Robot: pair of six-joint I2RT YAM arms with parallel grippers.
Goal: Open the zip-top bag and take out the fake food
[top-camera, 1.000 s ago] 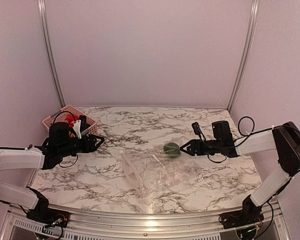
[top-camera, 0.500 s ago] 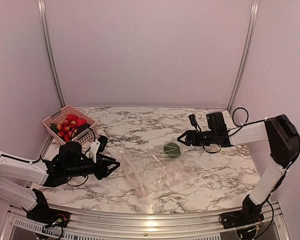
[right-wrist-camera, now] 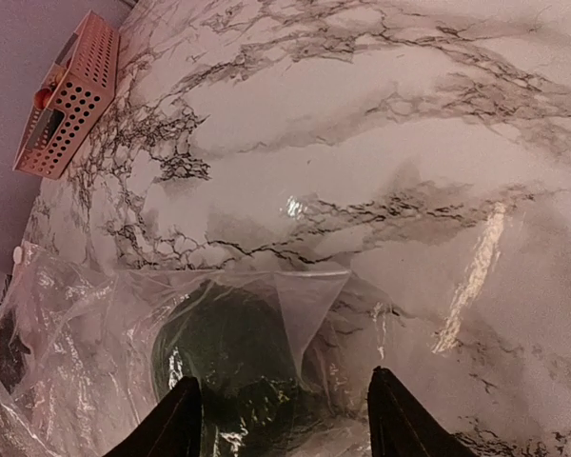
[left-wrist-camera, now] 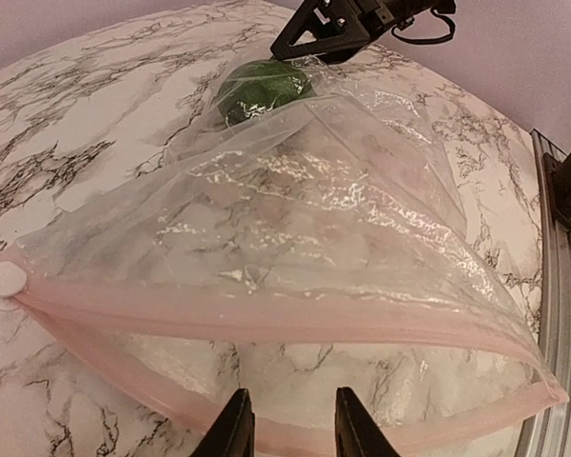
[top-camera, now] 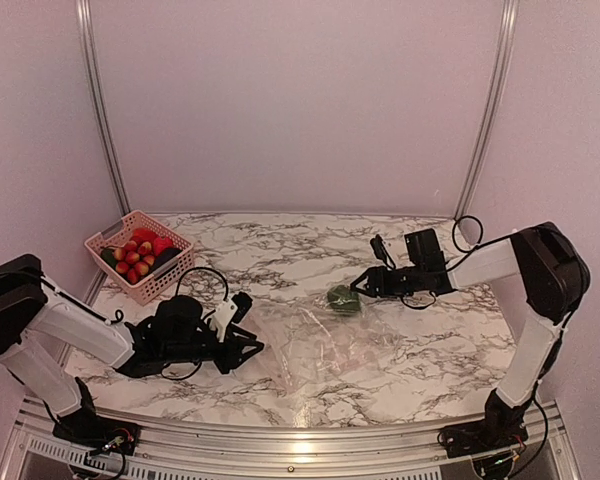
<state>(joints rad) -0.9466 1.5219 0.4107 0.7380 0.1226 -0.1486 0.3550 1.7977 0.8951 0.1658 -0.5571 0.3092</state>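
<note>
The left jaws stand narrowly parted, the two dark fingers (left-wrist-camera: 234, 427) a slim gap apart. Running right across that gap is the lower lip of the zip-top bag (left-wrist-camera: 295, 228). The lip is not pinched flat, because space shows between the fingers. Whether either pad touches the film cannot be told. The bag's mouth gapes directly ahead of these jaws, its two pinkish zip strips (left-wrist-camera: 266, 319) split apart. The upper strip arches just beyond the fingertips and the lower one sits between them. Off to the left of the jaws, a small white tab (left-wrist-camera: 5, 279) marks the end where the strips meet.

The right jaws are spread wide, one finger (right-wrist-camera: 183, 419) at either side of the view, and they hold nothing. Just ahead of them and centred between them lies the fake food (right-wrist-camera: 230, 362), one dark green rounded piece. It sits inside the bag's far corner under the clear film. From overhead the right fingertips sit just beside it (top-camera: 343, 299), though contact with the plastic cannot be confirmed.

The bag lies on the marble desk (top-camera: 280, 250) between the two sets of jaws, mouth toward the left jaws and closed corner toward the right jaws. The pink basket (top-camera: 152, 283) sits well apart from both, off behind the left jaws, with red toy pieces (top-camera: 140, 245) piled in it.
</note>
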